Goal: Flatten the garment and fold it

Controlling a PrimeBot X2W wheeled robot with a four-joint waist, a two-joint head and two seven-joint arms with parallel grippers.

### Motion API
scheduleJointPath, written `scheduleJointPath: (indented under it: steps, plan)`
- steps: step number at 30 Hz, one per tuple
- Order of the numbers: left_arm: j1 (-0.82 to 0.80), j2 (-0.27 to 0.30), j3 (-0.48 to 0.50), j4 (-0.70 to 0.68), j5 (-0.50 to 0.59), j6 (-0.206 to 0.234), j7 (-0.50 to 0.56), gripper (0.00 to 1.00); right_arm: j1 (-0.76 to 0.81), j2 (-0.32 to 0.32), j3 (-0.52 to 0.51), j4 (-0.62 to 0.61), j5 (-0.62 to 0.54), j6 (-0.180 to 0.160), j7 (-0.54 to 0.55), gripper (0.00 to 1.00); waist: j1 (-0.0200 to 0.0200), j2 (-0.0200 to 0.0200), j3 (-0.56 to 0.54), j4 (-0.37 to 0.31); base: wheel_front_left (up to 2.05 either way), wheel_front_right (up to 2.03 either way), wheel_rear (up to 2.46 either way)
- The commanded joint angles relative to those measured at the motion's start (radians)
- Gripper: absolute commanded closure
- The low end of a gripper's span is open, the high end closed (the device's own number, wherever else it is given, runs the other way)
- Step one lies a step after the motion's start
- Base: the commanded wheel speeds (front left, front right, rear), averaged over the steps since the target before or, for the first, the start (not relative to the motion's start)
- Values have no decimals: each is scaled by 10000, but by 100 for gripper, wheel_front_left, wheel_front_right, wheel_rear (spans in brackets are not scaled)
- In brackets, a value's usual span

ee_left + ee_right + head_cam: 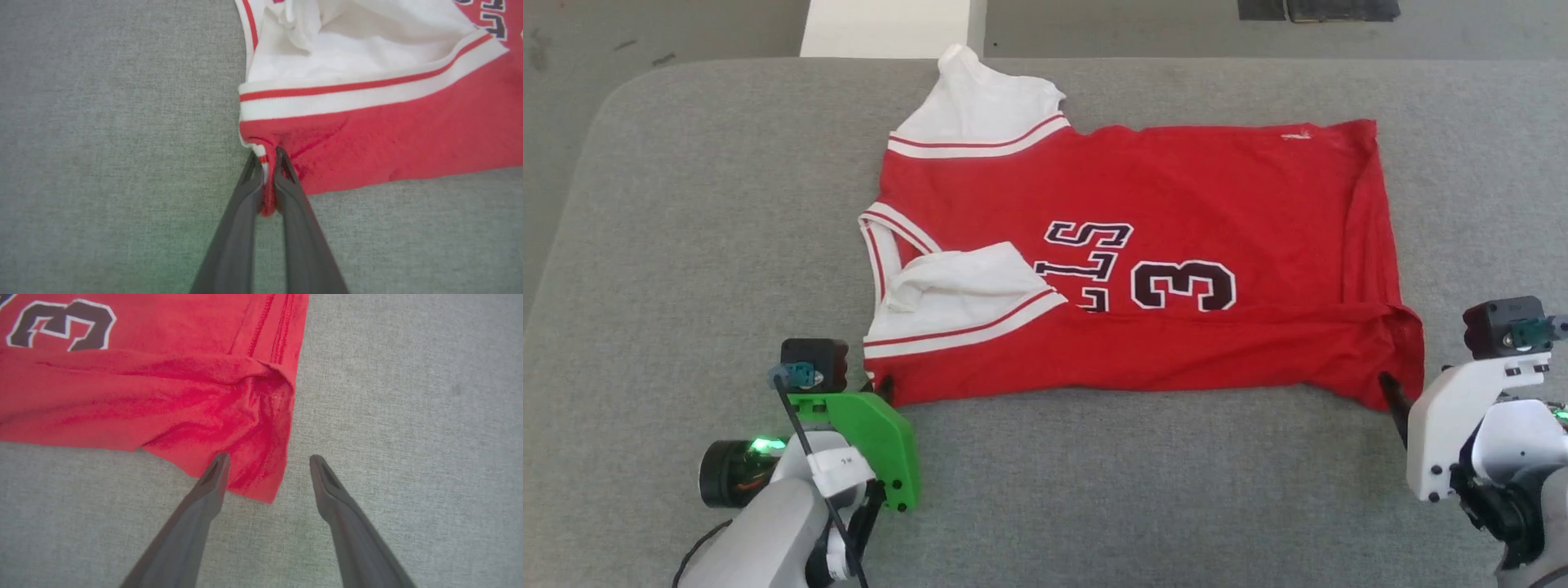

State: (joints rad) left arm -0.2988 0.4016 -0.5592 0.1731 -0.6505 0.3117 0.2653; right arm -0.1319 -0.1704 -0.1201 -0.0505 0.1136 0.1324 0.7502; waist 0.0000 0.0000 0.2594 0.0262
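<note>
A: Where is the garment [1217, 188] lying?

B: It is lying spread on the grey tabletop [1094, 490], front side up. Its collar end is pointing to the robot's left and its hem to the right. The long edge of the garment closest to the robot is lying folded over the front. The fold is covering part of the black lettering [1086, 261] and is running just beside the number 3 [1183, 285].

A: And the sleeves?

B: One white sleeve [964, 282] is lying crumpled on the garment's red front, beside the lettering. The other sleeve [980, 106] is sticking out from the garment's far edge.

A: What is the left gripper [267, 157] doing?

B: It is pinching the garment's near collar-side corner. Its two dark fingers are pressing together with a ridge of red cloth and striped trim between them.

A: And the right gripper [268, 459]?

B: Its fingers are standing wide apart at the garment's near hem corner. One is pointing over the red cloth, the other over bare tabletop just beside the garment's edge. It is holding nothing.
</note>
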Motion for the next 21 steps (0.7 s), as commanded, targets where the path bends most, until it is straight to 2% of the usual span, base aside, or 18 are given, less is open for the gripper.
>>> scheduleJointPath:
  steps: [1,4,13,14,15,21]
  plan:
    - [92,-51,-24,-78,81,-22,-87,100,-330,107,-181,246,-194,-17,25,0,0,0,-93,131,0,0,0]
    - [46,-35,18,-369,108,15,-182,100,-629,327,-576,764,-574,-17,-115,0,0,0,-99,290,0,0,0]
    - [-5,129,-77,-1371,315,133,-180,100,-740,504,-411,2174,-765,-17,145,0,0,0,62,544,0,0,0]
    - [10,138,-98,-1409,319,130,-168,100,-740,511,-416,2271,-789,-17,131,76,0,0,63,558,0,0,0]
    - [33,153,-119,-1435,321,126,-158,100,-747,516,-425,2359,-821,-17,87,100,0,0,56,569,0,0,0]
    - [324,368,-120,-1248,263,117,-148,100,-693,368,-318,2456,-762,-17,-35,100,0,0,-381,457,0,0,0]
